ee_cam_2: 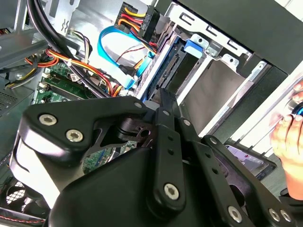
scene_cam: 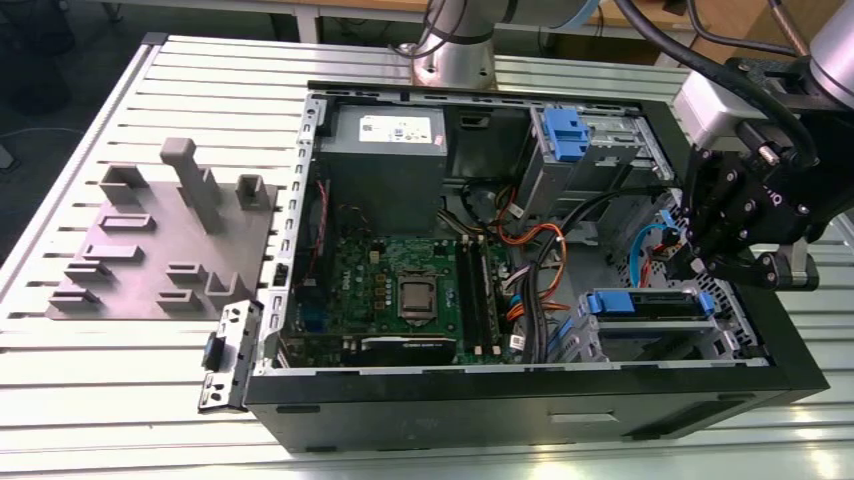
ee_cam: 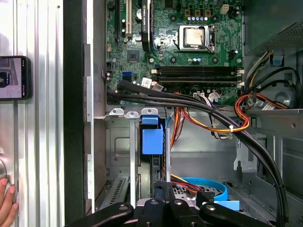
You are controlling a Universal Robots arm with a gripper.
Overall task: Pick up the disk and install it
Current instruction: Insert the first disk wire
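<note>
- My tool (scene_cam: 707,262) hangs over the open computer case's (scene_cam: 534,400) drive-bay corner; its jaws are shut.
- The disk (scene_cam: 650,303), blue-bracketed, sits in the bay just below my tool.

Even, bright overhead light fills the exterior view; the slatted metal surface (scene_cam: 80,400) shines pale, close to washed out along its near edge, while the inside of the computer case (scene_cam: 534,400) sits in softer shade with short, faint shadows. In the second wrist view the gripper (ee_cam_2: 161,156) body is dark and slightly soft from being so close to the lens, and the upper right corner beyond the case glares white. In the first wrist view the motherboard (ee_cam: 189,47) is crisp and evenly lit, the ribbed metal at one edge reflects brightly, and a hand (ee_cam: 7,203) at the corner looks blurred.
</note>
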